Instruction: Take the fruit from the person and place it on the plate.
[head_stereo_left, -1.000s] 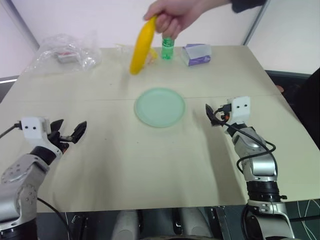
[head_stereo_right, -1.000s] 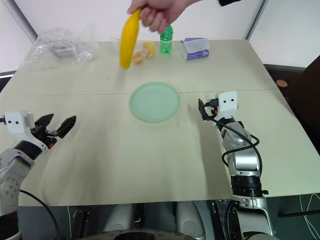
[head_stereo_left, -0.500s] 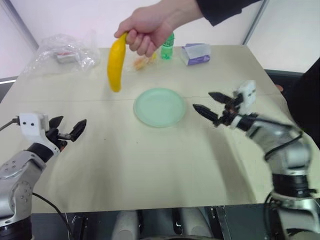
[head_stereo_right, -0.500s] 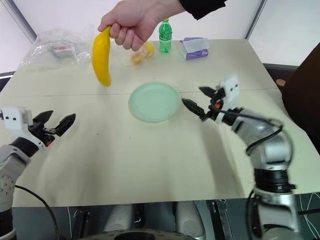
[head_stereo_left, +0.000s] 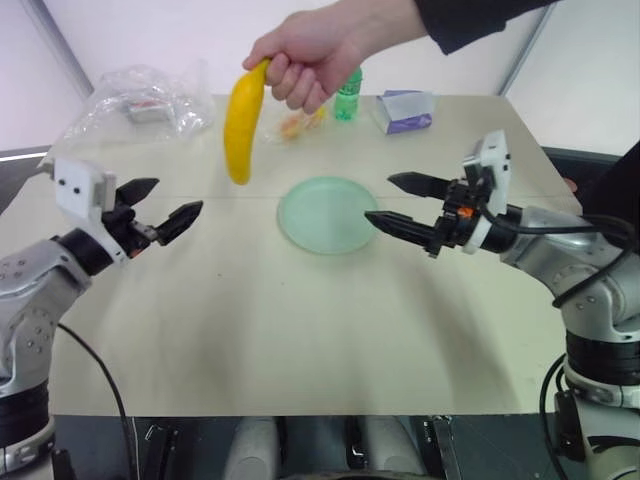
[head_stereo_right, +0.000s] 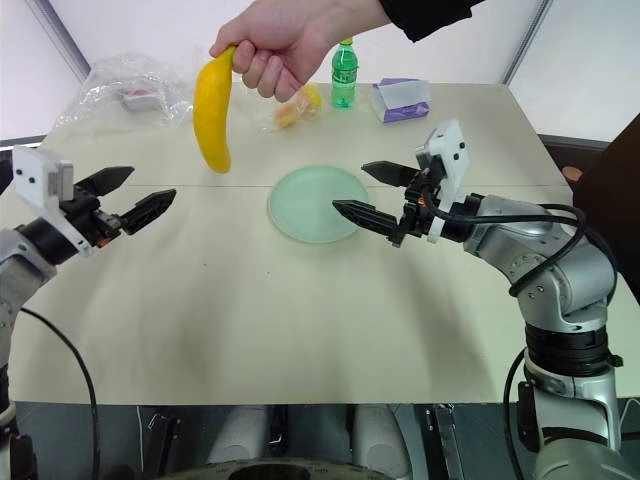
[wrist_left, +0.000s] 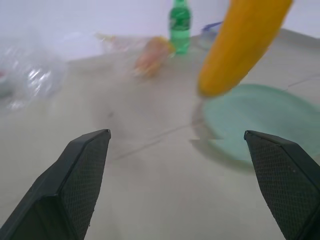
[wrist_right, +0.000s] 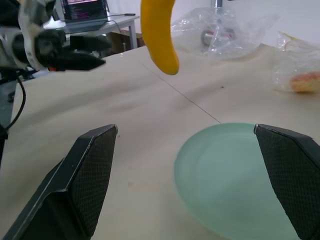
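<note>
Tabletop (head_stereo_left: 300, 330); banana (head_stereo_left: 240, 125) top hidden inside person's hand (head_stereo_left: 305, 55).

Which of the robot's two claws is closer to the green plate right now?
The right gripper: its open black fingers hover over the plate's near edge, while the open left gripper hangs well off to the side over bare table.

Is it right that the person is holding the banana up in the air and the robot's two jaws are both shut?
Not quite. The person's hand does hold the banana up, but the jaws of the left gripper and right gripper are open, as the left eye view shows.
</note>
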